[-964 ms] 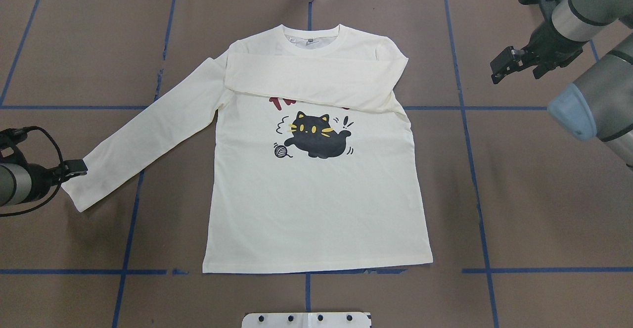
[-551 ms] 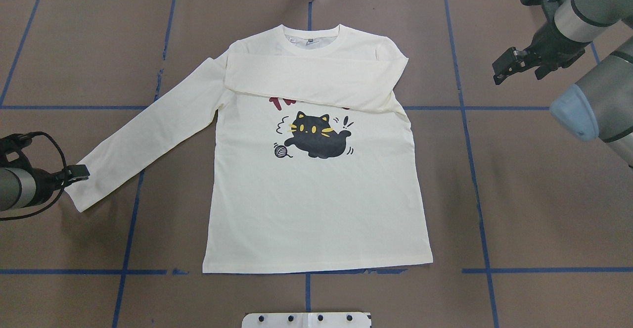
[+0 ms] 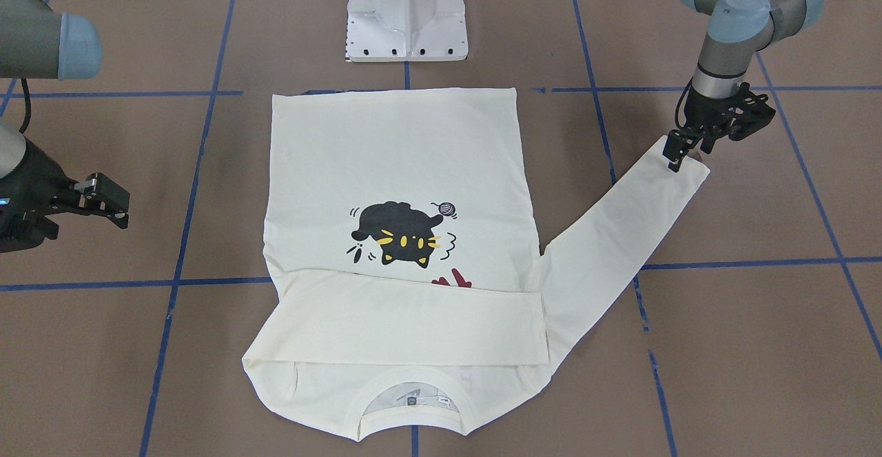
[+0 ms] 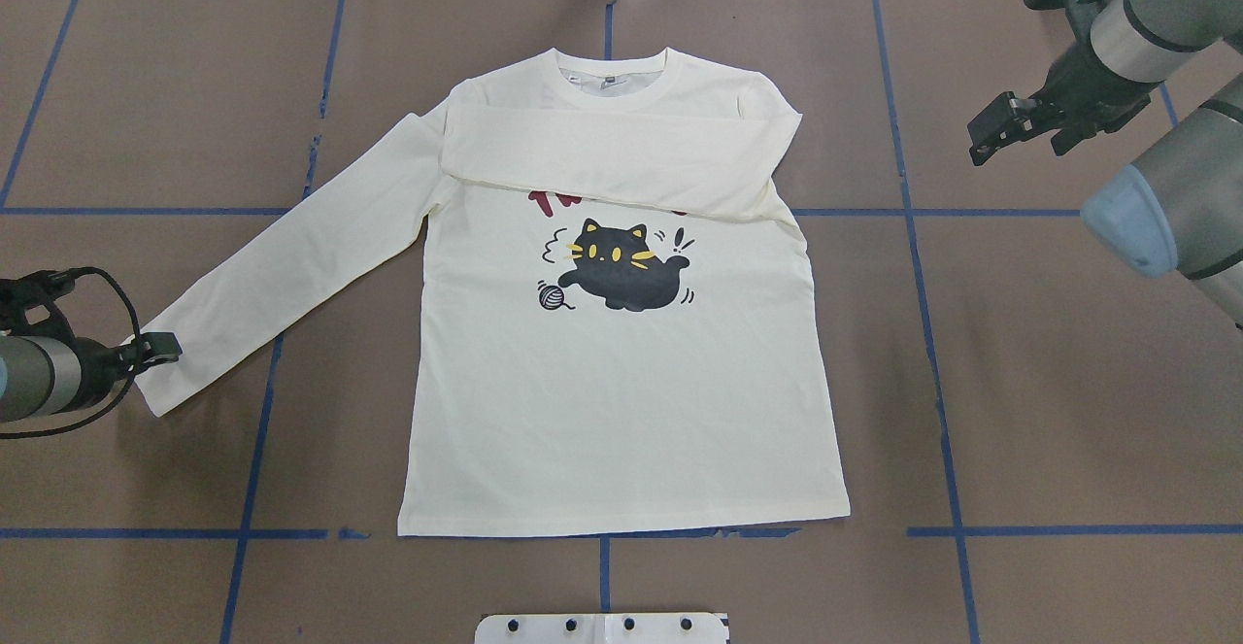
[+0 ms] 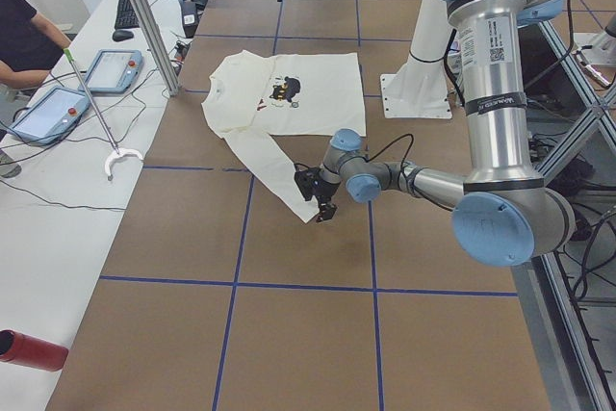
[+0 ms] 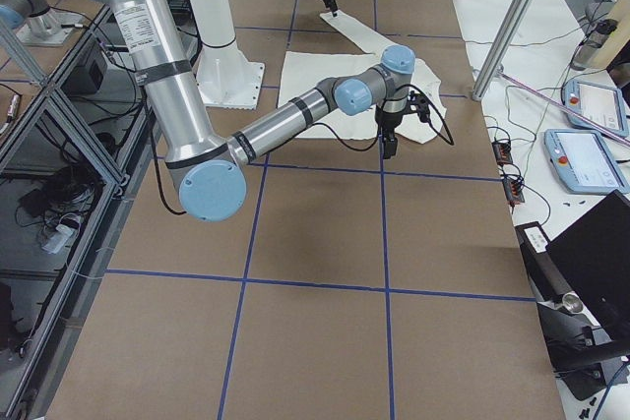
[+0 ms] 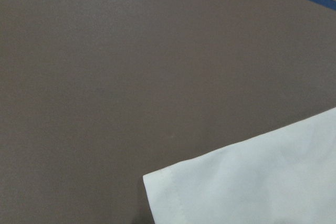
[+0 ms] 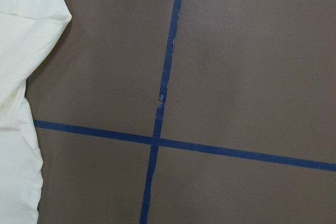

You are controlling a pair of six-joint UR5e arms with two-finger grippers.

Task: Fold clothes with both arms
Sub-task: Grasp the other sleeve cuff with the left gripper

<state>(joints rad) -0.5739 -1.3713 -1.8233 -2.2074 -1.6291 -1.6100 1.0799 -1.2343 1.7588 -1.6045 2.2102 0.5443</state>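
A: Where does the overhead camera sit?
B: High behind the robot, looking forward and down. The white pedestal base is cut off at its 6 o'clock edge.
A: And the front-facing one?
B: Across from it, looking steeply down, so the base lands at 12 o'clock (everything is turned round). Both take in the whole shirt.
A: The side views?
B: Farther back, at the table ends, looking along it. Each has the shirt toward 12 o'clock.
A: The wrist cameras?
B: The left is close to the tabletop, the right well above it. The left sees a shirt corner at 5 o'clock, the right a shirt edge at 9 o'clock.
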